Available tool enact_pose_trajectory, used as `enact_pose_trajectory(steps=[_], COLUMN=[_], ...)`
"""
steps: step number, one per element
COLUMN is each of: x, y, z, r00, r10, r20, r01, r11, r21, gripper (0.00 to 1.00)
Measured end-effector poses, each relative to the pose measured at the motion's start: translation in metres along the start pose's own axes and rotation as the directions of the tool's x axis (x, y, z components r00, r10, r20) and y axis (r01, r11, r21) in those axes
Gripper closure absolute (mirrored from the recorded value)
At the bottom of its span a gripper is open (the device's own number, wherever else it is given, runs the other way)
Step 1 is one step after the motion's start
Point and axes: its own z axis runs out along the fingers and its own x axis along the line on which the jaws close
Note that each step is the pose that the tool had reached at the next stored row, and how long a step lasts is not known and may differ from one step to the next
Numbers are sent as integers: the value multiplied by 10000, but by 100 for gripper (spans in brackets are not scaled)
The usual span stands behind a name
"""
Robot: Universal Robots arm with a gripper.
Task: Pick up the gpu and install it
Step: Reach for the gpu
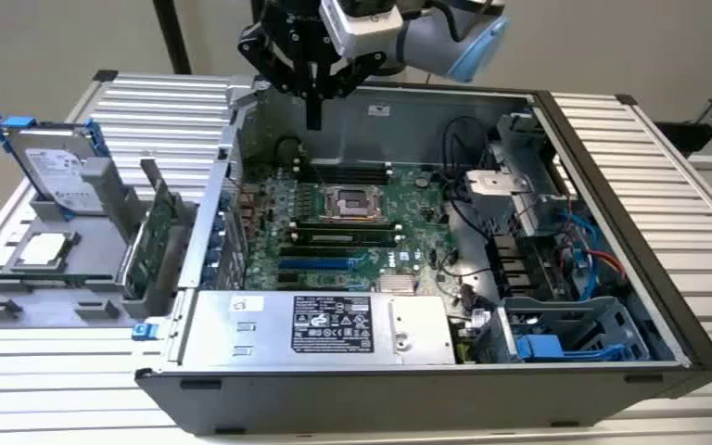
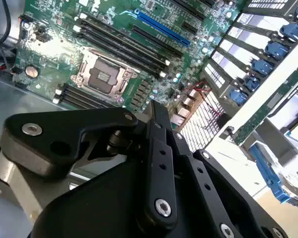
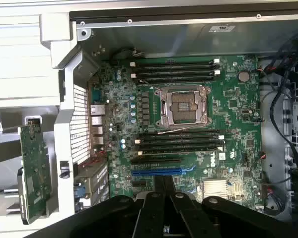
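The gpu (image 1: pixel 152 236) is a thin green card standing on edge in a grey holder outside the case, on the exterior view's left. It also shows in the first wrist view as a green card (image 3: pixel 32 173) beside the case wall, and in the second wrist view as a green strip (image 2: pixel 270 109). My gripper (image 1: pixel 315 116) hangs above the rear of the open computer case, apart from the card. Its black fingers are shut together with nothing between them, pointing down over the motherboard (image 3: pixel 188 124). A blue slot (image 3: pixel 156 172) lies on that board near the fingertips (image 3: pixel 164 182).
A silver hard drive (image 1: pixel 59 171) in a blue frame leans in the same grey holder, with a square chip (image 1: pixel 41 248) lying below it. Inside the case (image 1: pixel 653 241) are a power supply (image 1: pixel 331 324), cables (image 1: pixel 578 250) and drive bays. The case stands on a ribbed metal table (image 1: pixel 47 389).
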Motion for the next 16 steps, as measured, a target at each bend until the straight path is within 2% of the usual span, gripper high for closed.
enact_pose_trajectory(steps=[10, 16], x=[0, 24], y=[0, -2], z=[0, -1], r00=[10000, 10000], r10=[0, 0], r20=[0, 0], r01=[0, 0], r11=[10000, 10000], r21=[0, 0], gripper=[100, 100])
